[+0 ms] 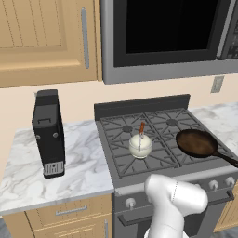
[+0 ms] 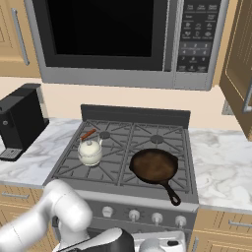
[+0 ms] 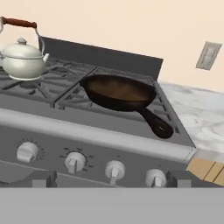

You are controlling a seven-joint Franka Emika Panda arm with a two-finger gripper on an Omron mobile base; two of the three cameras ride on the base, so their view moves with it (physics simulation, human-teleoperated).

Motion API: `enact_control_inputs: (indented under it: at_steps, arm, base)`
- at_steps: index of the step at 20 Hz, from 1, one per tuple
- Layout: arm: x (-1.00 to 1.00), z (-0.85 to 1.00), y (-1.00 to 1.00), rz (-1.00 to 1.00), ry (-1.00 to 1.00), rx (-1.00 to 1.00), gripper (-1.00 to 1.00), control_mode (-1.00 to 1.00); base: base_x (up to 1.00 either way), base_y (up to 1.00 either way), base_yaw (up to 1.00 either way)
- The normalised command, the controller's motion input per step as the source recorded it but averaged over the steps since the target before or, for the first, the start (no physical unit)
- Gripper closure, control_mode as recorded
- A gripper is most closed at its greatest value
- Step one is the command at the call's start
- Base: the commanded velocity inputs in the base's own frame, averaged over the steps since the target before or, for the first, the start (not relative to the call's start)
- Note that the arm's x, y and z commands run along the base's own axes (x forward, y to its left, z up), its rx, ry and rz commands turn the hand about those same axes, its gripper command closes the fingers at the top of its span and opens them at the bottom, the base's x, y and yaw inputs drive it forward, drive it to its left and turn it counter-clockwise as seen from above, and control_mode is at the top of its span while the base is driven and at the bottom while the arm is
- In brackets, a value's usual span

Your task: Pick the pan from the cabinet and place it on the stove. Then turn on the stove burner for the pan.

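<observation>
Pan (image 3: pixel 119 92) already on stove (image 3: pixel 65 131); knob-turning step now. Knobs (image 3: pixel 114 169) just above fingers (image 3: pixel 107 186); finger spread unclear.

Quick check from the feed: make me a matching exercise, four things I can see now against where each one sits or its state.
Things:
1. pan
2. white kettle
3. coffee machine
4. wall cabinet door

Places or states:
A. on the marble counter left of the stove
B. swung open at the right
C. on the front right grate, handle toward the knobs
D. on the front left grate

Pairs: 1-C, 2-D, 3-A, 4-B
</observation>
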Motion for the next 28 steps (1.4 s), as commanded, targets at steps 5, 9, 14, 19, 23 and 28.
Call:
enact_control_inputs:
  at_steps: [5,9,14,19,23,28]
  arm:
    - [0.05,-0.28,-0.06,0.00,-0.02,0.01,-1.00,-1.00]
    - [0.09,-0.10,-0.11,0.01,-0.08,0.00,-1.00,-1.00]
    - [0.06,-0.09,-0.16,0.03,-0.10,0.00,-1.00,-1.00]
    - [0.09,-0.12,-0.16,0.01,-0.09,0.00,-1.00,-1.00]
    - [0.04,-0.11,-0.21,0.00,-0.07,0.00,-1.00,-1.00]
    - [0.13,-0.11,-0.15,0.00,-0.03,0.00,-1.00,-1.00]
  base:
    - [0.00,0.00,0.00]
    - [0.00,0.00,0.00]
    - [0.00,0.00,0.00]
    - [0.00,0.00,0.00]
    - [0.00,0.00,0.00]
    - [0.00,0.00,0.00]
